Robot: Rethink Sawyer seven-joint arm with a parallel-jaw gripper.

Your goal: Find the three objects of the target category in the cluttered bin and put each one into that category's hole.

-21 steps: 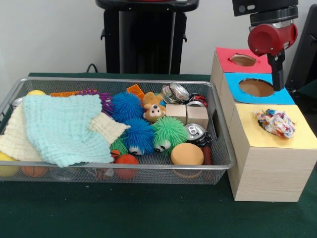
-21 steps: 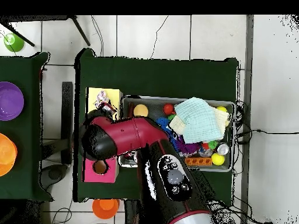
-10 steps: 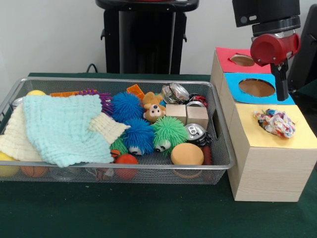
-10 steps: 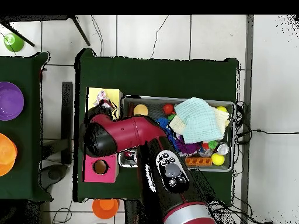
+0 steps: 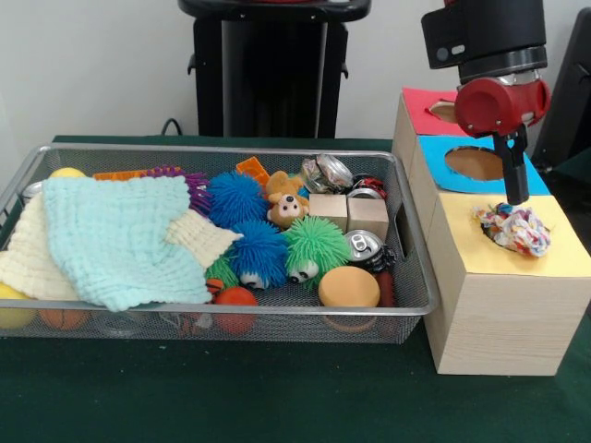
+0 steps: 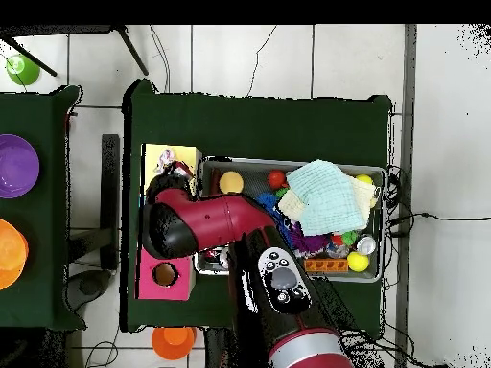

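A multicoloured knotted rope toy (image 5: pixel 514 228) lies on the yellow top of the nearest wooden box (image 5: pixel 499 305), right where its hole would be. My gripper (image 5: pixel 512 197) hangs at a tilt just above the toy's left end, under the red wrist (image 5: pixel 500 103). Whether it touches the toy is unclear. Behind it are the blue-topped box with its open hole (image 5: pixel 473 163) and the red-topped box (image 5: pixel 434 113). In the overhead view the red arm (image 6: pixel 201 225) covers the blue box and the gripper; the rope toy (image 6: pixel 169 159) shows on the yellow box.
The wire bin (image 5: pixel 406 277) holds blue and green spiky balls (image 5: pixel 314 247), a plush dog (image 5: pixel 287 205), crushed cans (image 5: pixel 362 245), two wood blocks (image 5: pixel 367 217), an orange disc (image 5: pixel 348 287) and pale cloths (image 5: pixel 115 235). A pink box with a hole (image 6: pixel 165 275) stands beside the arm.
The gripper has come forward from over the blue hole to the yellow box and dropped lower, ending just above the rope toy. The bin's contents have not moved.
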